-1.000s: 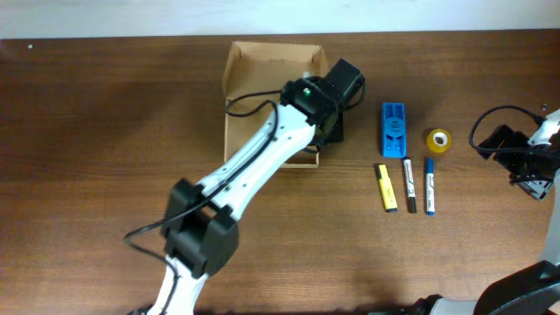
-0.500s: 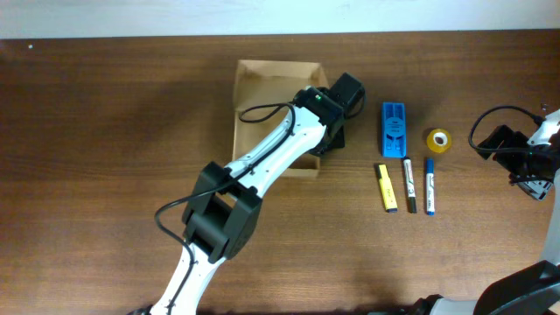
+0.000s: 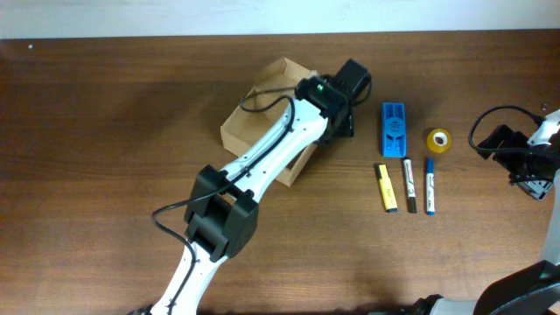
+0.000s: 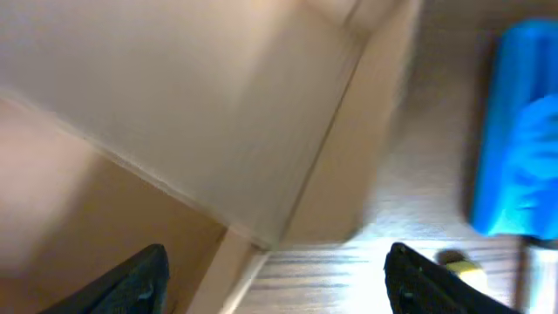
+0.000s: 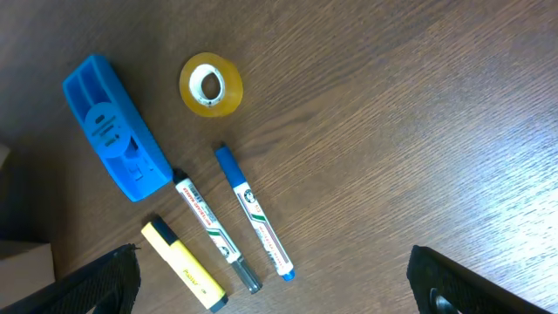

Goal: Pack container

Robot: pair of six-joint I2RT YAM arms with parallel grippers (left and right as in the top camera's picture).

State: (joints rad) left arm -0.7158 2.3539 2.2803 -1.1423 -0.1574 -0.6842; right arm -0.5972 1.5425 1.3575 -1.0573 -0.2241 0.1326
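The container [image 3: 258, 118], a tan cardboard box, lies turned at an angle at the table's middle back with its open side up. My left gripper [image 3: 339, 122] is at its right corner. In the left wrist view the container [image 4: 200, 113] fills the upper left, and the left gripper [image 4: 279, 283] is open, its fingers wide apart over the box's corner and bare wood. My right gripper [image 5: 283, 292] is open above the table at the far right, holding nothing.
Right of the box lie a blue plastic case [image 3: 393, 128], a yellow tape roll [image 3: 438, 140], a yellow highlighter [image 3: 386, 187], a black marker [image 3: 409, 185] and a blue marker [image 3: 430, 185]. The right wrist view shows the case [image 5: 118, 153] and the tape [image 5: 211, 85].
My left gripper has opened and let go of the box. The box has swung round to an angle and its open inside still shows. The right arm has not moved.
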